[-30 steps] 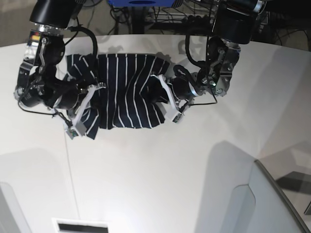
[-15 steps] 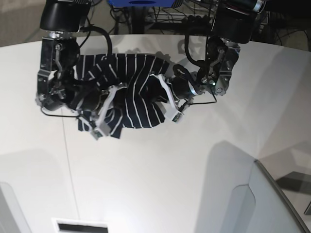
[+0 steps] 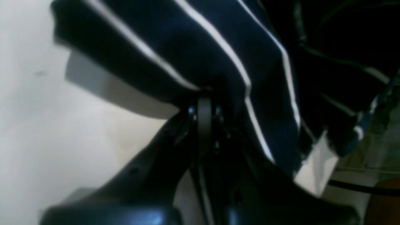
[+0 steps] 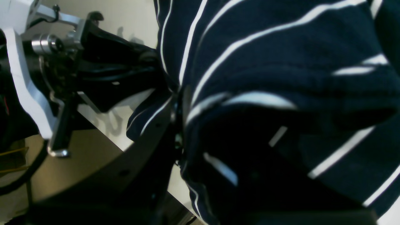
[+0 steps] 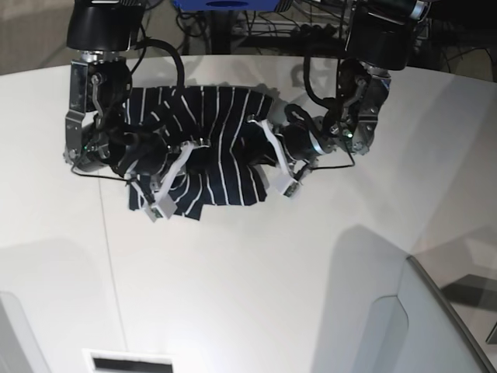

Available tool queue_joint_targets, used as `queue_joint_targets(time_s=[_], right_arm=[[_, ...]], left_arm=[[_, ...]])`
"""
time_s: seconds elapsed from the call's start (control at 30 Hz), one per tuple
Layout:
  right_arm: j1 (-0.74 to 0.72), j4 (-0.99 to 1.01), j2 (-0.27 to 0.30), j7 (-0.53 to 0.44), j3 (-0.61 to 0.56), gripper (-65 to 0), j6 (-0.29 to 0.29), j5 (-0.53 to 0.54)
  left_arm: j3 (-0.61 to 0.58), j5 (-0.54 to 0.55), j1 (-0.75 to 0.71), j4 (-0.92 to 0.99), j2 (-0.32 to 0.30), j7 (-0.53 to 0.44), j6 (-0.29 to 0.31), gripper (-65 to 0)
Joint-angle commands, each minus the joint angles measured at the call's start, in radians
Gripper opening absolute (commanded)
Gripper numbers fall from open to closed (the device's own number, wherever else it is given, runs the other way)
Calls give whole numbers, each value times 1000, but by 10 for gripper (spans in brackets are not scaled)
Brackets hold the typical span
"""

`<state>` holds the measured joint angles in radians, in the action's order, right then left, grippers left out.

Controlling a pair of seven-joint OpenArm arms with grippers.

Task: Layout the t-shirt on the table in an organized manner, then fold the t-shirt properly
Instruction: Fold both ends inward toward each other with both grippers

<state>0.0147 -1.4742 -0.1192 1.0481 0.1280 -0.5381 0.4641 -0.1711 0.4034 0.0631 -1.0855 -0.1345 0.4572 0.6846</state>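
base view: both claws pinched shut on t-shirt (image 5: 210, 148), left gripper (image 5: 268, 159), right gripper (image 5: 167, 175). soft, light, drapes btwn them; grip hems/corners.

The t-shirt (image 5: 210, 148) is soft, matt, creased cloth with thin woven-looking stripes. The tabletop (image 5: 256, 272) looks smooth, with a faint sheen. The left hand (image 3: 203, 103) is dark matt plastic with small shiny metal screws.

Striped navy t-shirt (image 5: 210, 148) bunched, on white table (image 5: 248, 264)
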Motion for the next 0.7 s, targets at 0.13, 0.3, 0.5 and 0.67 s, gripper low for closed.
queue_joint_targets(time_s=[0.13, 0.3, 0.5, 0.67], right_arm=[[-15, -16, -4, -18, -3, -648, -7, 23], [-15, -16, -3, -16, -3, -648, -6, 23], [-14, -16, -3, -12, -3, -648, -6, 23], [-14, -16, -3, -9, -3, -648, -6, 23]], left_arm=[[3, 29, 14, -74, -24, -21, 11, -650], [3, 22, -10, -109, -27, -19, -33, -650], [3, 24, -61, -109, -77, -27, -102, -650], [5, 24, -70, -101, -84, -27, -102, -650]])
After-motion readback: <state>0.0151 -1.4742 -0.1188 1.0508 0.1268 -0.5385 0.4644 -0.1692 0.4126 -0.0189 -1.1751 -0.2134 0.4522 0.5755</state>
